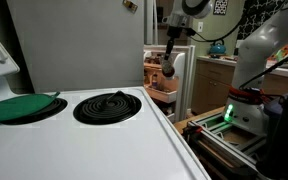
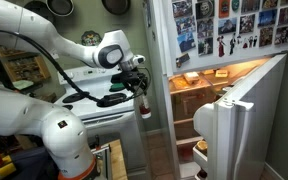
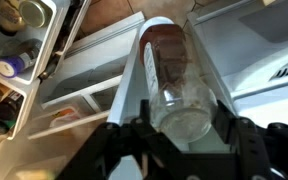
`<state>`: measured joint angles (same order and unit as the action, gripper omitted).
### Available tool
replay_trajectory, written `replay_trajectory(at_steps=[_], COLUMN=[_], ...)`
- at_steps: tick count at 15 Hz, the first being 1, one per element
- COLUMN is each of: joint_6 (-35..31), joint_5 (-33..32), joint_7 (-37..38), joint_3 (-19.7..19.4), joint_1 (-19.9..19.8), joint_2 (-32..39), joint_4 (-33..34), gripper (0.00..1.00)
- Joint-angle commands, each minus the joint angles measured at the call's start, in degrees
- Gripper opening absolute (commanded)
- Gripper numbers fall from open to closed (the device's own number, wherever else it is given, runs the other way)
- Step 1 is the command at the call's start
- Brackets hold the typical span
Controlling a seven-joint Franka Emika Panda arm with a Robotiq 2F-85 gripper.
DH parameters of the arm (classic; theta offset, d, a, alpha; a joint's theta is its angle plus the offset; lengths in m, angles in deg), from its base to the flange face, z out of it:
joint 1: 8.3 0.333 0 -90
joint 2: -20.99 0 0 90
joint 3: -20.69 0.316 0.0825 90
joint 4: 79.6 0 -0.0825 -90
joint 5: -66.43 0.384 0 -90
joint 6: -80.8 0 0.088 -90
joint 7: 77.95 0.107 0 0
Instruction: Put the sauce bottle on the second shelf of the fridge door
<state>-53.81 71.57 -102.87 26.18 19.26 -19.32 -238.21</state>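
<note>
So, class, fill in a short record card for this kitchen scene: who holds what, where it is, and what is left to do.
holder: gripper, shut on the sauce bottle
bottle position: held in the air near the fridge door, on no shelf
fridge: open and lit inside
door shelves: carry orange and brown items
foreground: white stove with a dark coil burner
task state: bottle not yet placed on the door's second shelf

Sauce bottle [image 3: 172,70] in gripper [image 3: 174,118], near fridge door [image 1: 187,85]
</note>
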Motion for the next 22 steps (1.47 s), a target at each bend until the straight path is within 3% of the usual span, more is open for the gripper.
replay_trajectory(at_steps=[1, 4, 5, 6, 11, 12, 18, 22], joint_6=[-10.70, -18.13, -14.26, -14.98, -14.94, -14.94, -14.95, -16.23], joint_5=[-3.68, -5.44, -3.88, -3.98, -3.91, -3.92, -5.37, -2.35], joint_7=[0.74, 1.30, 0.60, 0.60, 0.56, 0.56, 2.85, -0.04], joint_3=[0.70, 0.34, -0.58, -0.64, -0.66, -0.66, -2.55, -5.45], joint_1=[-3.95, -5.82, -3.87, -4.15, -3.90, -3.90, -10.92, -10.33], joint_2=[4.28, 8.97, 5.76, 6.78, 6.99, 6.96, 12.48, 17.44], joint_4=[0.17, 0.10, 0.11, 0.18, 0.57, 0.57, 0.49, 0.51], gripper=[0.37, 0.37, 0.37, 0.62, 0.62, 0.37, 0.37, 0.37])
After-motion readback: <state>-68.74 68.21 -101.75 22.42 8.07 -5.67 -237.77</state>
